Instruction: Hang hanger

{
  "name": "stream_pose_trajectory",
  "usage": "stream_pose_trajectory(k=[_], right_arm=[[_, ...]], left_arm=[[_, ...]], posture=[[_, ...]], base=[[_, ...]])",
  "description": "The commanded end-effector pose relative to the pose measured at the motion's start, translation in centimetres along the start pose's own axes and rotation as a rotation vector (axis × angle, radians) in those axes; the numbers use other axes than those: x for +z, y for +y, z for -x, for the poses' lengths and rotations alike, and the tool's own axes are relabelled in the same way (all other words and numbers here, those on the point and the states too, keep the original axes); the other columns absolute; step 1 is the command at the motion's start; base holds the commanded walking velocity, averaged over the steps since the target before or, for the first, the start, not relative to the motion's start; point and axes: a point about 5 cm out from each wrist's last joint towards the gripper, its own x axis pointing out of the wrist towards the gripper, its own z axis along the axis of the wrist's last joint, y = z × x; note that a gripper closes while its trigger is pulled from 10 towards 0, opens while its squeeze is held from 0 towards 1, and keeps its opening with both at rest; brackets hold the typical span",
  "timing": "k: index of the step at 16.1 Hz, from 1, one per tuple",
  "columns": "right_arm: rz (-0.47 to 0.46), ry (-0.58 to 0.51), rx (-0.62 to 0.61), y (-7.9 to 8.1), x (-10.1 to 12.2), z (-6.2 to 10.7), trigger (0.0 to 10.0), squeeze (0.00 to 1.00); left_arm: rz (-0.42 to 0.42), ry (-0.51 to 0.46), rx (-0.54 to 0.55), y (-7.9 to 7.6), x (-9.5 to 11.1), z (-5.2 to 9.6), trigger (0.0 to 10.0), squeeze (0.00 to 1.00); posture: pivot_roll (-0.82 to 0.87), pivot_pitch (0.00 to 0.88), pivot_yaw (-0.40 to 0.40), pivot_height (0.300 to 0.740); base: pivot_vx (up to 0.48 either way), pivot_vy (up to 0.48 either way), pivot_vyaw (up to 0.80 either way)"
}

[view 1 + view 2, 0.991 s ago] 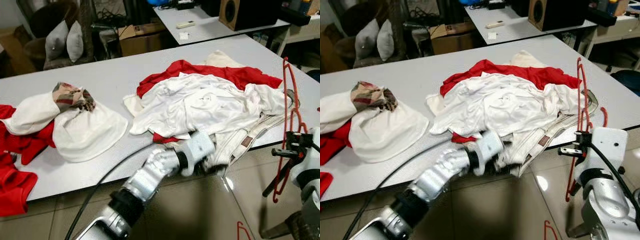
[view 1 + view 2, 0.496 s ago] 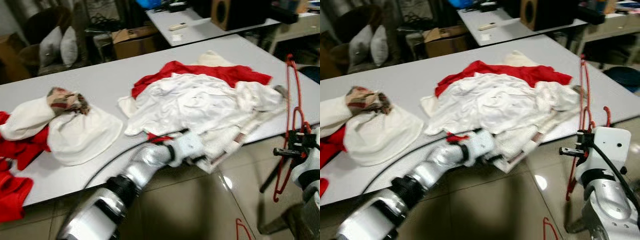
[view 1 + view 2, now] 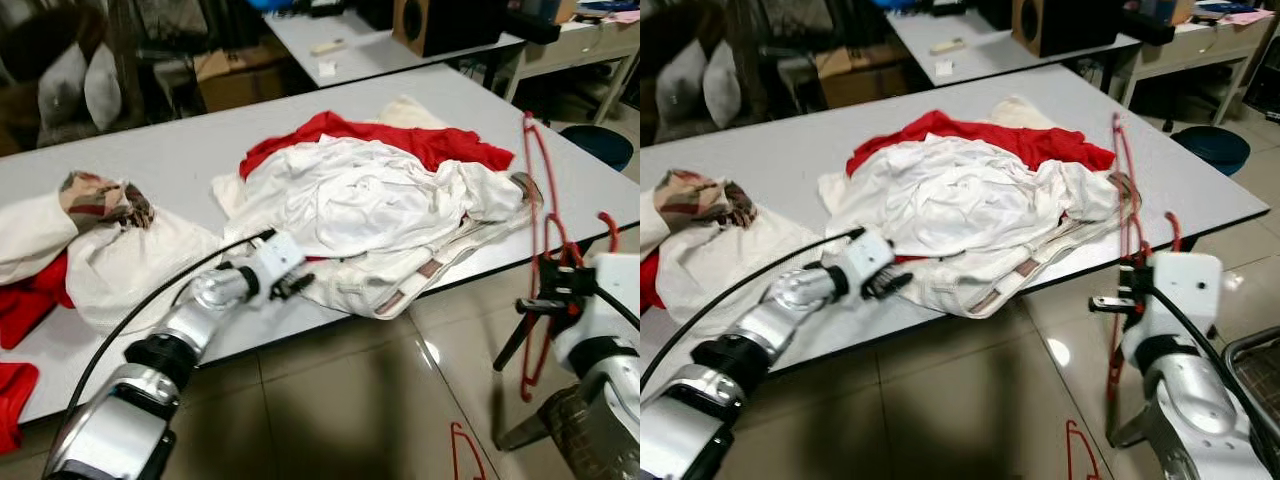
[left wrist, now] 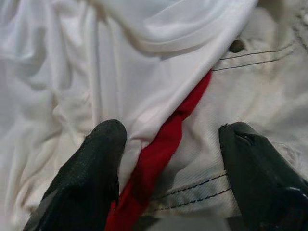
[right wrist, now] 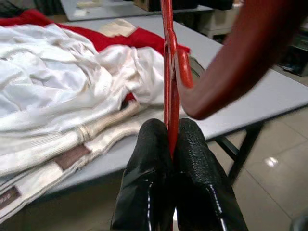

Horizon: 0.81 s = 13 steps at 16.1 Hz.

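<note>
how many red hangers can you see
2: one red hanger upright in the right gripper, jaws shut on it; another hanger on the floor below. More may hide under the clothes pile.

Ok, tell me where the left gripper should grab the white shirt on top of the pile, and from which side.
Probably its loose near hem, approached from the table's front edge. The left gripper already sits open there, the shirt's fold between its fingers. The right gripper holds the red hanger.

Red hanger (image 3: 540,230); white and red clothes pile (image 3: 370,200); grey table (image 3: 180,160); plaid cloth (image 3: 100,195)
</note>
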Motion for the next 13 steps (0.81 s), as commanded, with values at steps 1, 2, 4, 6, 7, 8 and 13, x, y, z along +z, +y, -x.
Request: stream_pose_trajectory(k=[1,2,4,6,7,8,13], right_arm=[[-0.009,-0.019,0.016,0.1,0.2,0.0,10.0,0.0],[-0.016,-0.026,0.016,0.1,0.3,0.1,10.0,0.0],[-0.03,-0.037,0.021,0.2,0.4,0.2,10.0,0.0],[-0.035,-0.037,0.024,0.4,0.2,0.2,10.0,0.0],[-0.037,-0.038,0.029,0.5,0.3,0.1,10.0,0.0],[-0.037,-0.042,0.039,0.7,0.3,0.0,10.0,0.0],[-0.028,-0.052,0.085,1.5,0.4,0.0,10.0,0.0]], left_arm=[[0.116,-0.04,0.066,1.7,-0.3,1.2,10.0,0.0],[0.184,-0.113,0.077,2.2,0.4,1.5,10.0,0.0],[0.361,-0.309,0.046,2.4,3.0,1.9,10.0,0.25],[0.369,-0.375,-0.017,1.0,4.6,1.3,10.0,1.0],[0.284,-0.323,-0.001,0.3,4.5,0.5,10.0,1.0],[0.243,-0.289,0.007,-0.4,4.4,-0.4,10.0,1.0],[0.268,-0.247,0.074,-1.4,5.2,-2.5,10.0,0.78]], posture=[[-0.08,0.038,0.1,0.74],[-0.08,0.038,0.101,0.74],[-0.08,0.034,0.105,0.74],[-0.08,0.031,0.101,0.74],[-0.08,0.027,0.1,0.74],[-0.08,0.026,0.102,0.74],[-0.1,0.021,0.129,0.74]], base=[[0.0,0.0,0.0],[0.0,0.0,0.0],[0.0,0.0,0.0],[0.0,0.0,0.0],[0.0,0.0,0.0],[0.0,0.0,0.0],[0.0,0.0,0.0]])
